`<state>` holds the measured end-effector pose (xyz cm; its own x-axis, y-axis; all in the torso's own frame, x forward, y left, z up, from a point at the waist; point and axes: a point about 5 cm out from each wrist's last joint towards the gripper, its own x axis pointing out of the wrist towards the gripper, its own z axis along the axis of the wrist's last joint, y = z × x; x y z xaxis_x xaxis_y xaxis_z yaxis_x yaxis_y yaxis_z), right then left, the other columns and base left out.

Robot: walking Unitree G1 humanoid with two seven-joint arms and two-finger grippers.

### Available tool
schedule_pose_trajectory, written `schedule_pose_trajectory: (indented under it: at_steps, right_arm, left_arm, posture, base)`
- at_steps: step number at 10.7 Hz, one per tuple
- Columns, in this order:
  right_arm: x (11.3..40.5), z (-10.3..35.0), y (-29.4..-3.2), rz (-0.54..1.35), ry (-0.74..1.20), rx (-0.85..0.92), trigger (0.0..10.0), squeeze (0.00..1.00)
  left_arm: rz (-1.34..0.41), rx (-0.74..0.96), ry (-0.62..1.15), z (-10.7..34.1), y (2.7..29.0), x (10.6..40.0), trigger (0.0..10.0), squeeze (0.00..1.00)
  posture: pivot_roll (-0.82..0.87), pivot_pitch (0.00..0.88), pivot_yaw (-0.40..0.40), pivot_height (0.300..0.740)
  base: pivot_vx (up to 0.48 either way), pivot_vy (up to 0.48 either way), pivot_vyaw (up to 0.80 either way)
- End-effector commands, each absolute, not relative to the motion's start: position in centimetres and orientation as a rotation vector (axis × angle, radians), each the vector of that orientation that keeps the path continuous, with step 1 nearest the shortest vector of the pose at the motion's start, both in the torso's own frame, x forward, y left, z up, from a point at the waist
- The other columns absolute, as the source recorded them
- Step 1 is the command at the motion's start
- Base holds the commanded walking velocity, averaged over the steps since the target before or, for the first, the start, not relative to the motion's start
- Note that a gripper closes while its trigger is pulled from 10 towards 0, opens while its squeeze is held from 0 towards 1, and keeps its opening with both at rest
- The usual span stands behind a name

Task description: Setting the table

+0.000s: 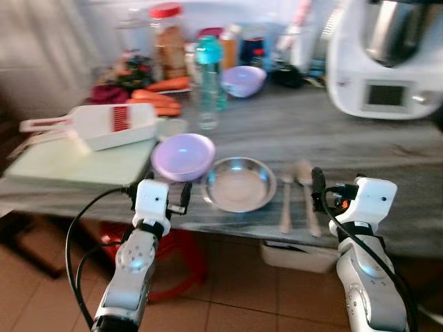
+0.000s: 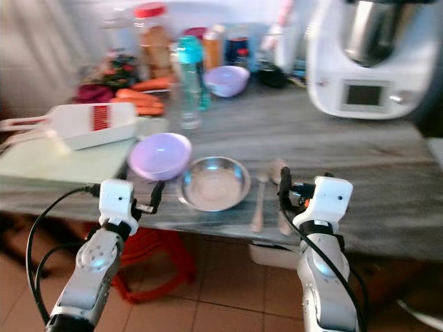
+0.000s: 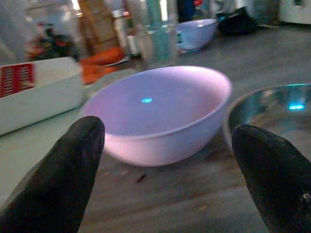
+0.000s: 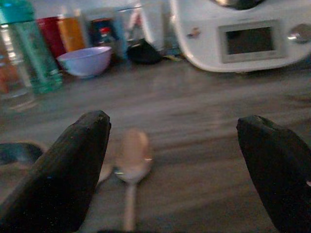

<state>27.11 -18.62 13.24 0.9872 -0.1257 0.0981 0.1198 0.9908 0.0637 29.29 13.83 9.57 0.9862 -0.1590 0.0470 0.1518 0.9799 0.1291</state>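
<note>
Bowls sit near the worktop edge: we see our left end effector, fingers spread, before the lilac bowl; right of it, touching, the steel bowl, then seemingly a fork and a spoon ahead of our spread right end effector.

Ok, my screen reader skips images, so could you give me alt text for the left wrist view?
A lilac bowl sits on the grey table, framed between the open left gripper fingers. A steel bowl stands beside it, with a white slicer and a clear bottle behind.
</note>
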Motion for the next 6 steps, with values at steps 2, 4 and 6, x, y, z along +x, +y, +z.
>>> schedule_pose_trajectory:
  at_steps: [2, 4, 6]
  right_arm:
    - [27.33, 13.58, -18.67, -0.122, -0.112, 0.062, 10.0, 0.00]
    - [27.47, 13.69, -18.54, -0.119, -0.118, 0.070, 10.0, 0.00]
    - [27.48, 13.61, -18.51, -0.120, -0.118, 0.070, 10.0, 0.00]
  left_arm:
    - [-0.158, 0.145, -0.063, 9.56, 13.85, 29.40, 10.0, 0.00]
    - [-0.160, 0.148, -0.061, 9.50, 13.83, 29.42, 10.0, 0.00]
    - [-0.165, 0.153, -0.058, 9.43, 13.76, 29.41, 10.0, 0.00]
  posture:
    - [0.02, 0.000, 0.082, 0.740]
    - [0.02, 0.000, 0.082, 0.740]
    - [0.03, 0.000, 0.081, 0.740]
  base:
    - [0.000, 0.000, -0.40]
    - [0.000, 0.000, 0.00]
    - [0.000, 0.000, 0.00]
